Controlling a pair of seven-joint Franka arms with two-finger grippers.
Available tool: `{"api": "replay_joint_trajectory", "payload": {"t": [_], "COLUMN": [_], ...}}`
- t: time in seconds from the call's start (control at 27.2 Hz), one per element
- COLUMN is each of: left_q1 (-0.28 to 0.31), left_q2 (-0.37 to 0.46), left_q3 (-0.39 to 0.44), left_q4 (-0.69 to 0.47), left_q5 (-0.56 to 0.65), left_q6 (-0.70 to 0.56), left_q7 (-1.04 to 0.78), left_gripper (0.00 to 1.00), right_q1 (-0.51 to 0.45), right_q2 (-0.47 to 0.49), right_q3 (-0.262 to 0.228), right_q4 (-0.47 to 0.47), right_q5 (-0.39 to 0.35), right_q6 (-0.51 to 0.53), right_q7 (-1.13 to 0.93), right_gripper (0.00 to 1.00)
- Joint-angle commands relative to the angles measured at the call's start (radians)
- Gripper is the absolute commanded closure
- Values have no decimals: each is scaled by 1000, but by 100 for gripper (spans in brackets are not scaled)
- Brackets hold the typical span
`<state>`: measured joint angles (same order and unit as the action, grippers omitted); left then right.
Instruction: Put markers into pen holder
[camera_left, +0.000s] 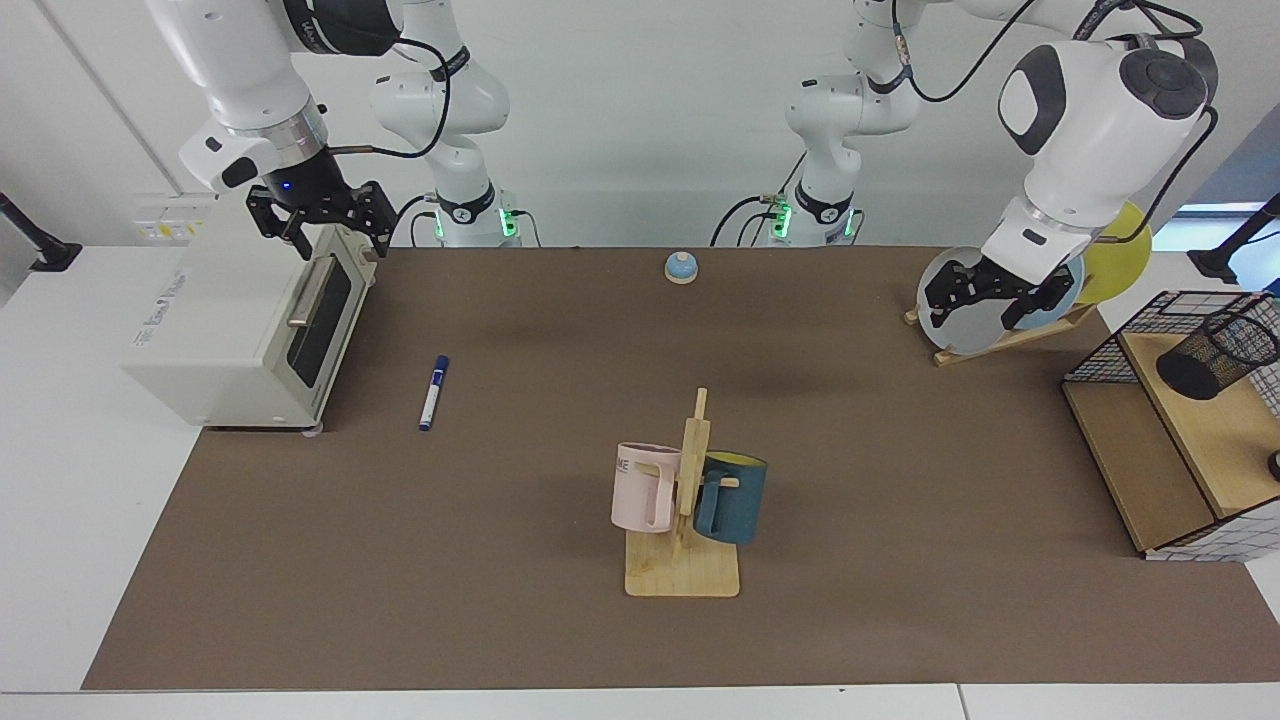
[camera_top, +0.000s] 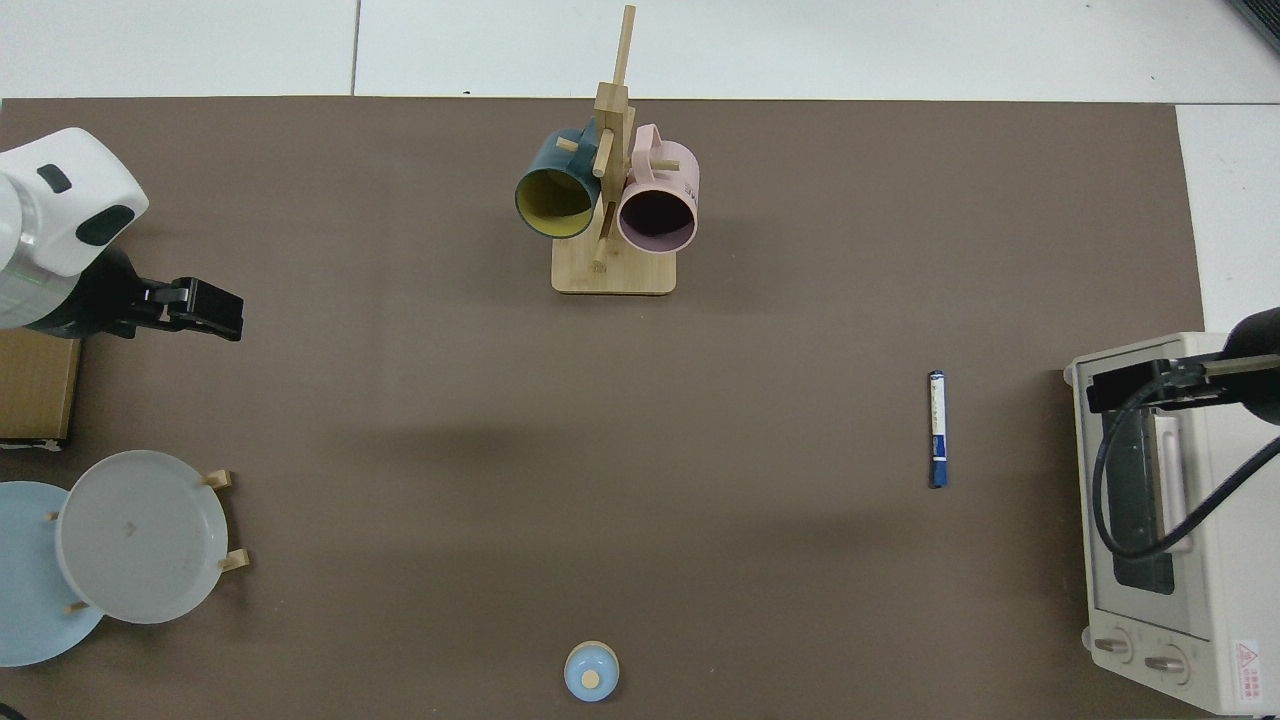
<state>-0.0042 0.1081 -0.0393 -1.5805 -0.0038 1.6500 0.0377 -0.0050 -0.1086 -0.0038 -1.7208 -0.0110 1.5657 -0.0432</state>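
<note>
On the desk beside the toaster (camera_left: 250, 330) lies the marker (camera_left: 433, 392), untouched; the holder (camera_left: 1215, 355) sits far off in the basket (camera_left: 1105, 345). Right gripper (camera_left: 320, 225) and left gripper (camera_left: 990, 300) both hover with fingers apart. Next, I judge: right descends onto the marker.

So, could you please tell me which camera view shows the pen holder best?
The facing view: the pen holder stands upright on the wooden shelf inside the wire basket, its mesh and open rim visible. The top view does not show it at all.
</note>
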Motion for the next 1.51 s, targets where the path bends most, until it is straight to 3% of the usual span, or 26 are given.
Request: {"api": "replay_joint_trajectory", "payload": {"t": [0.0, 0.22, 0.4, 0.74, 0.96, 1.14, 1.21, 1.47], "left_q1": [7, 9, 9, 7, 7, 9, 7, 9], "left_q2": [-4, -4, -4, -4, -4, -4, -4, -4], "left_q3": [-2, -2, -2, -2, -2, -2, -2, -2], "left_q4": [7, 7, 7, 7, 7, 7, 7, 7], "left_q5": [-15, -15, -15, -15, -15, -15, -15, -15], "left_q6": [-15, -15, -15, -15, -15, -15, -15, -15], "left_q7": [4, 4, 4, 4, 4, 4, 4, 4], "left_gripper": [0, 0, 0, 0, 0, 0, 0, 0], "right_q1": [-9, -18, -43, 5, 5, 5, -4, 23], "right_q2": [3, 3, 3, 36, 75, 102, 141, 145], "right_q3": [2, -1, -1, 2, 1, -1, 1, 1], "right_q4": [17, 15, -43, -193, -318, -404, -402, -405], "right_q5": [17, 19, 19, 37, 36, 16, 14, 19], "right_q6": [-27, -12, 155, 200, 295, 473, 523, 544], "right_q7": [-17, -10, -15, -27, -27, -36, -41, -3], "right_gripper": [0, 0, 0, 0, 0, 0, 0, 0]}}
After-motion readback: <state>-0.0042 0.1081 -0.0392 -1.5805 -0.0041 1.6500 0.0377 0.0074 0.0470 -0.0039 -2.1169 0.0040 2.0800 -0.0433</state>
